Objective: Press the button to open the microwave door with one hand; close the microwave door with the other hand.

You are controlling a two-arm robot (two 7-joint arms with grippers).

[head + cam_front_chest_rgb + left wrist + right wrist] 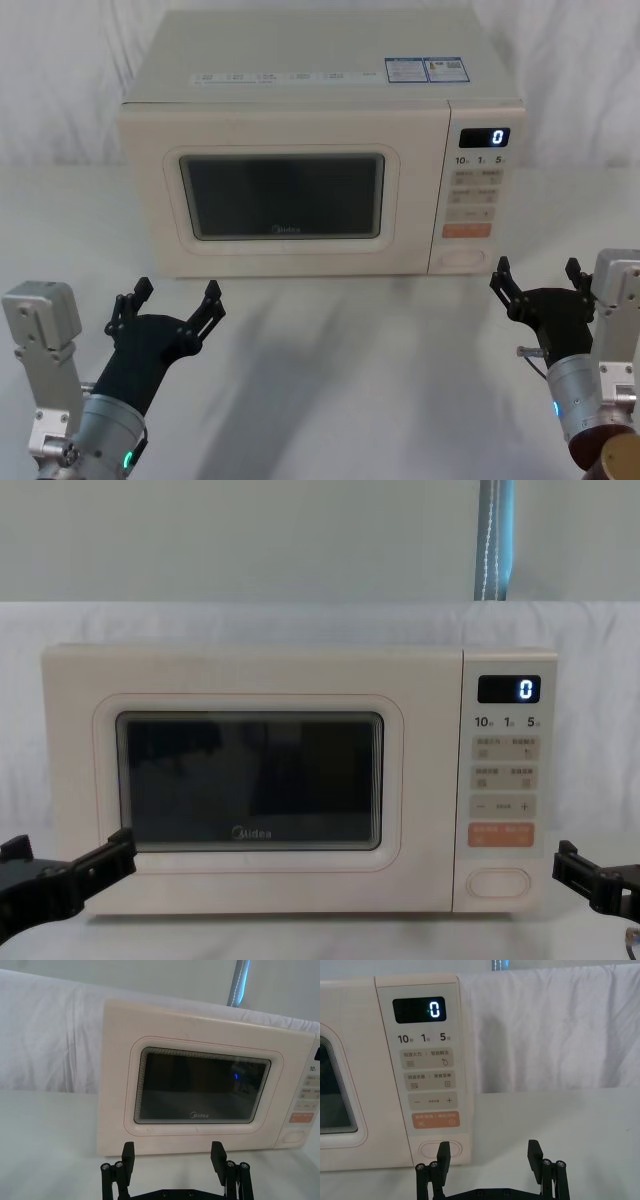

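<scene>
Microwave door (280, 195) sitting shut, both grippers hovering spread open — right gripper (536, 281) (nearest) probably needing to push forward onto the button (461, 256) — left gripper (167, 304) waiting.

Both grippers, left gripper (172, 303) and right gripper (537, 276), were black with thin linked fingers; behind them sat silver wrists with green and blue lights.

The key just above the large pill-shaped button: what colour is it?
Orange, clearest in the right wrist view.
</scene>
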